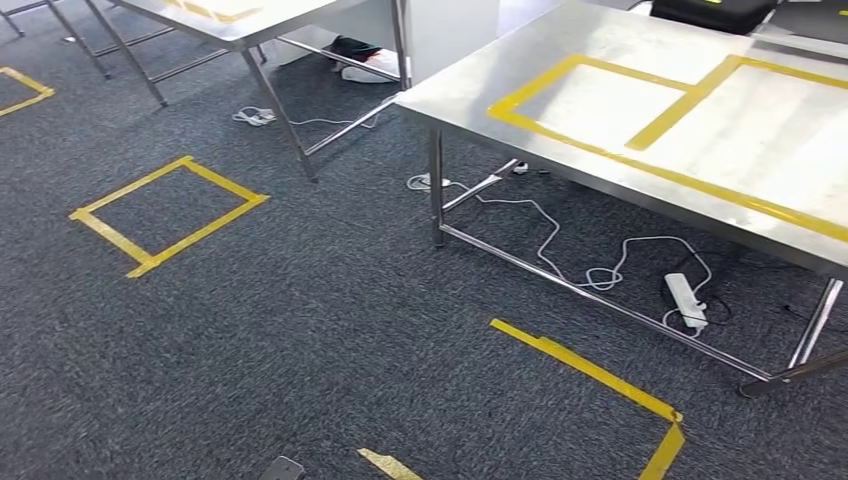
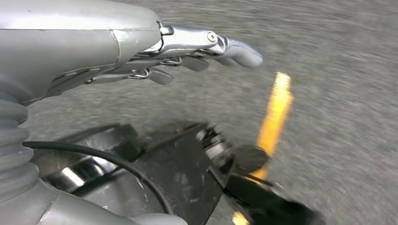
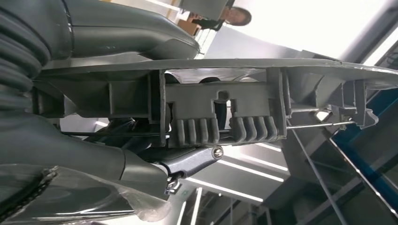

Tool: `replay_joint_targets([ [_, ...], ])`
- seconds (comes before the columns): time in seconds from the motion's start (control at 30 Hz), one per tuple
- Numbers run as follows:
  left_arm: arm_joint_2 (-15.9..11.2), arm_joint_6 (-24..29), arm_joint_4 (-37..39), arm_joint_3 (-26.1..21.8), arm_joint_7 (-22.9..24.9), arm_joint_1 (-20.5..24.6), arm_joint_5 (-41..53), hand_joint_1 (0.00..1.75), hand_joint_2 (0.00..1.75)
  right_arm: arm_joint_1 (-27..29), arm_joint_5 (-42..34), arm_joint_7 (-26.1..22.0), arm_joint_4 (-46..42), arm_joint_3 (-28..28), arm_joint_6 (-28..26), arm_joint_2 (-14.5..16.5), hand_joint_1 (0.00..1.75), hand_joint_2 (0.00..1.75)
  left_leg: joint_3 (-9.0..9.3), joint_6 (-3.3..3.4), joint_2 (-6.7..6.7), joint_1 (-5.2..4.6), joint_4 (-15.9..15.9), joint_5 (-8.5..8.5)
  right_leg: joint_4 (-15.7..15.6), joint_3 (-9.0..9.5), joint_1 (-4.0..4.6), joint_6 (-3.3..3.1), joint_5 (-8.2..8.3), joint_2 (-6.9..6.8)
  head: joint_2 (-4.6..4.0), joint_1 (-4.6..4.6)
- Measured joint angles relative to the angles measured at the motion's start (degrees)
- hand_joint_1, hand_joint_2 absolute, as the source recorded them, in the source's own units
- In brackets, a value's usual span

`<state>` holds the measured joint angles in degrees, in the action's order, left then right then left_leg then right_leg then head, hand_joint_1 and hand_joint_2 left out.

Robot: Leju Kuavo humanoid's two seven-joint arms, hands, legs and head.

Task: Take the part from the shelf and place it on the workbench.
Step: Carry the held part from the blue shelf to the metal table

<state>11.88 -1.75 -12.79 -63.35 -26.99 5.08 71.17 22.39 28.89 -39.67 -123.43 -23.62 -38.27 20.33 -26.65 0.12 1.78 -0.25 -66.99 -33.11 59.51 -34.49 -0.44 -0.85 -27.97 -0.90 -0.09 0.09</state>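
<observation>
The grey moulded plastic part [image 3: 220, 108], flat on one side with ribs and slots on the other, lies in my right hand [image 3: 155, 161], which grips it between the thick thumb [image 3: 141, 37] and the fingers [image 3: 192, 161]. My left hand [image 2: 141, 51] hangs over the carpet with its fingers stretched out straight and nothing in it. The steel workbench [image 1: 560, 60] stands at the right in the head view, its top marked with yellow tape rectangles [image 1: 600, 140].
A second steel table [image 1: 250, 25] stands at the back left. On the dark carpet are a yellow tape square [image 1: 165, 215] and a yellow tape corner [image 1: 600, 375] before the bench. A power strip [image 1: 685, 300] and cables lie under the bench. A person [image 3: 234, 16] stands behind.
</observation>
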Motion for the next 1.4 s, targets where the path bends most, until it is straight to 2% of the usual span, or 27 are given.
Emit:
replay_joint_targets([
  [0.03,0.01,-0.03,0.01,0.00,-0.01,-0.07,0.03,0.00,1.75,-0.12,-0.05,-0.02,-0.05,-0.01,0.00,0.00,1.75,1.75,-2.91,-0.10,-0.81,0.12,-3.97,-0.77,-0.30,1.01,-0.03,-0.19,-0.52,0.63,0.00,-0.03],
  [0.07,0.01,-0.07,0.02,-0.01,0.00,-0.21,0.05,0.00,1.75,-0.22,-0.14,-0.04,-0.06,-0.01,0.00,0.00,1.75,1.75,-5.65,-0.18,-1.14,0.22,-6.72,-2.90,-0.58,2.07,-0.05,-0.27,-1.09,1.39,0.00,-0.06],
  [0.13,-0.05,-0.15,0.02,-0.01,0.01,-0.49,0.07,0.00,1.75,-0.26,-0.29,-0.04,-0.09,-0.05,0.00,0.00,1.75,1.75,-9.48,-0.19,-1.26,0.27,-7.99,-8.01,-0.85,4.26,-0.11,-0.25,-2.35,2.91,0.00,-0.06],
  [0.17,-0.11,-0.20,0.02,-0.01,0.02,-0.55,0.08,0.00,1.75,-0.26,-0.34,-0.03,-0.10,-0.09,0.00,0.00,1.75,1.75,-10.58,-0.14,-1.34,0.26,-6.70,-8.91,-0.90,5.41,-0.17,-0.16,-3.13,3.66,0.00,-0.06],
  [0.2,-0.20,-0.25,0.02,-0.01,0.02,-0.59,0.09,0.00,1.75,-0.27,-0.35,-0.02,-0.12,-0.14,0.00,0.00,1.75,1.75,-11.24,-0.10,-1.62,0.25,-4.35,-7.51,-0.91,6.50,-0.26,0.02,-3.96,4.35,0.00,-0.06],
  [0.3,-0.58,-0.41,0.02,-0.07,0.03,-1.04,0.08,0.00,1.75,-0.38,-0.39,-0.01,-0.13,-0.34,0.01,0.00,1.75,1.75,-12.07,0.24,-4.64,0.11,3.97,5.01,-0.75,8.33,-0.48,0.88,-6.30,6.34,0.00,-0.26],
  [0.33,-0.67,-0.45,0.02,-0.10,0.05,-1.22,0.08,0.00,1.75,-0.39,-0.42,-0.01,-0.16,-0.40,0.01,0.00,1.75,1.75,-12.18,0.42,-5.45,0.02,5.09,7.75,-0.75,8.45,-0.52,1.21,-6.90,7.01,0.00,-0.34],
  [0.4,-0.66,-0.50,0.02,-0.13,0.05,-1.05,0.08,0.00,1.75,-0.38,-0.48,0.00,-0.49,-0.50,0.01,0.00,1.75,1.75,-11.92,0.83,-5.37,-0.05,5.48,8.75,-1.21,8.70,-0.63,1.95,-7.65,8.14,0.00,-0.40],
  [0.47,-0.53,-0.54,0.02,-0.13,0.01,-0.46,0.05,0.00,1.75,-0.42,-0.50,0.00,-0.90,-0.54,0.00,0.00,1.75,1.75,-11.19,1.33,-4.32,0.16,6.41,8.74,-0.64,8.54,-0.60,2.55,-8.62,6.44,0.00,-0.30],
  [0.53,-0.44,-0.58,0.02,-0.13,-0.01,-0.20,0.05,0.00,1.75,-0.79,-0.44,-0.06,-1.08,-0.49,0.00,0.00,1.75,1.75,-10.36,1.86,-3.07,0.28,7.19,8.39,4.39,5.77,-0.47,3.10,-11.20,3.00,0.00,-0.18],
  [0.6,-0.41,-0.61,0.02,-0.13,-0.01,-0.26,0.09,0.00,1.75,-1.11,-0.42,-0.09,-1.11,-0.48,0.00,0.00,1.75,1.75,-9.79,2.15,-1.81,0.25,7.30,7.74,11.54,1.01,-0.45,3.53,-13.42,1.52,0.00,-0.18],
  [0.63,-0.40,-0.61,0.02,-0.13,-0.01,-0.31,0.09,0.00,1.75,-1.12,-0.45,-0.06,-1.12,-0.51,0.00,0.00,1.75,1.75,-9.47,2.20,-1.24,0.23,7.30,7.39,13.37,-0.71,-0.45,3.65,-13.11,1.35,0.00,-0.17],
  [0.67,-0.39,-0.61,0.02,-0.13,-0.01,-0.34,0.09,0.00,1.75,-1.09,-0.49,-0.03,-1.12,-0.55,0.00,0.00,1.75,1.75,-9.06,2.21,-0.73,0.21,7.29,7.06,13.04,-1.39,-0.45,3.68,-11.57,1.22,0.00,-0.18],
  [0.73,-0.33,-0.61,0.02,-0.13,-0.01,-0.31,0.09,0.00,1.75,-1.09,-0.50,0.00,-1.13,-0.57,0.00,0.00,1.75,1.75,-8.08,2.10,0.20,0.15,7.30,6.40,6.75,0.28,-0.36,3.49,-6.28,0.12,0.00,-0.17],
  [0.8,-0.25,-0.62,0.02,-0.13,-0.01,-0.24,0.09,0.00,1.75,-1.22,-0.44,-0.03,-1.18,-0.54,0.00,0.00,1.75,1.75,-7.32,1.70,0.95,-0.10,7.23,5.84,0.60,2.50,0.02,2.98,-3.07,-1.70,0.00,-0.22],
  [0.87,-0.18,-0.64,0.02,-0.13,-0.01,-0.22,0.09,0.00,1.75,-1.24,-0.32,-0.04,-1.25,-0.54,0.00,0.00,1.75,1.75,-6.90,1.14,1.68,-0.24,7.32,5.64,-0.94,2.94,0.36,2.34,-2.68,-1.98,0.00,-0.24],
  [0.93,-0.15,-0.66,0.02,-0.13,-0.01,-0.19,0.10,0.00,1.75,-1.18,-0.10,-0.03,-1.31,-0.54,0.00,0.00,1.75,1.75,-6.63,0.58,2.34,-0.16,7.42,5.49,-1.29,3.06,0.22,1.62,-2.24,-0.93,0.00,-0.22],
  [0.97,-0.15,-0.66,0.02,-0.13,-0.01,-0.14,0.12,0.00,1.75,-1.17,0.00,-0.02,-1.33,-0.48,0.00,0.00,1.75,1.75,-6.72,0.22,1.89,-0.08,6.91,4.95,-1.54,3.28,0.05,1.30,-1.99,-0.41,0.00,-0.25],
  [1.03,-0.17,-0.66,0.02,-0.13,-0.01,-0.09,0.16,0.00,1.75,-1.19,0.16,-0.03,-1.35,-0.29,0.00,0.00,1.75,1.75,-8.15,-0.43,0.18,0.18,2.98,2.31,-1.89,3.74,-0.28,0.87,-1.55,0.56,0.00,-0.34],
  [1.1,-0.22,-0.66,0.02,-0.13,-0.01,-0.21,0.19,0.00,1.75,-1.22,0.22,-0.03,-1.34,-0.12,0.00,0.00,1.75,1.75,-11.05,-0.79,-0.93,0.36,-3.83,-0.98,-1.88,3.72,-0.25,0.68,-1.50,1.65,0.00,-0.39],
  [1.13,-0.26,-0.66,0.02,-0.13,-0.01,-0.31,0.20,0.00,1.75,-1.22,0.24,-0.03,-1.33,-0.07,0.00,0.00,1.75,1.75,-12.17,-0.82,-1.03,0.41,-6.29,-1.61,-1.88,3.74,-0.22,0.65,-1.52,2.24,0.00,-0.39],
  [1.17,-0.28,-0.66,0.02,-0.13,-0.01,-0.39,0.20,0.00,1.75,-1.21,0.27,-0.02,-1.32,-0.02,0.00,0.00,1.75,1.75,-12.48,-0.75,-1.11,0.40,-6.82,-1.07,-1.87,3.80,-0.18,0.65,-1.61,2.91,0.00,-0.39],
  [1.2,-0.31,-0.66,0.02,-0.13,-0.01,-0.43,0.20,0.00,1.75,-1.20,0.33,-0.02,-1.31,0.04,0.00,0.00,1.75,1.75,-11.84,-0.55,-1.34,0.39,-5.22,0.48,-1.87,3.91,-0.15,0.69,-1.71,3.60,0.00,-0.40],
  [1.23,-0.33,-0.68,0.02,-0.13,-0.01,-0.45,0.20,0.00,1.75,-1.20,0.43,-0.02,-1.31,0.16,0.00,0.00,1.75,1.75,-10.31,-0.19,-1.97,0.36,-1.79,2.67,-1.88,4.07,-0.13,0.76,-1.84,4.25,0.00,-0.39],
  [1.3,-0.53,-0.73,0.02,-0.14,-0.03,-0.44,0.20,0.00,1.75,-1.22,0.74,-0.03,-1.28,0.59,0.00,0.00,1.75,1.75,-7.05,0.82,-4.34,0.32,5.30,5.06,-1.89,4.14,-0.19,1.10,-2.18,5.38,0.00,-0.34],
  [1.37,-0.66,-0.77,0.02,-0.15,-0.11,-0.41,0.22,0.00,1.75,-1.14,0.99,-0.05,-1.21,1.18,0.00,0.00,1.75,1.75,-5.45,1.57,-5.51,0.07,8.64,4.65,-1.86,4.00,-0.52,1.88,-2.14,6.35,0.00,-0.42],
  [1.4,-0.63,-0.78,0.02,-0.15,-0.16,-0.41,0.23,0.00,1.75,-0.99,1.06,-0.04,-1.16,1.46,0.00,0.00,1.75,1.75,-5.05,1.80,-5.06,-0.06,9.41,4.37,-1.71,4.06,-0.63,2.35,-1.85,6.72,0.00,-0.49],
])
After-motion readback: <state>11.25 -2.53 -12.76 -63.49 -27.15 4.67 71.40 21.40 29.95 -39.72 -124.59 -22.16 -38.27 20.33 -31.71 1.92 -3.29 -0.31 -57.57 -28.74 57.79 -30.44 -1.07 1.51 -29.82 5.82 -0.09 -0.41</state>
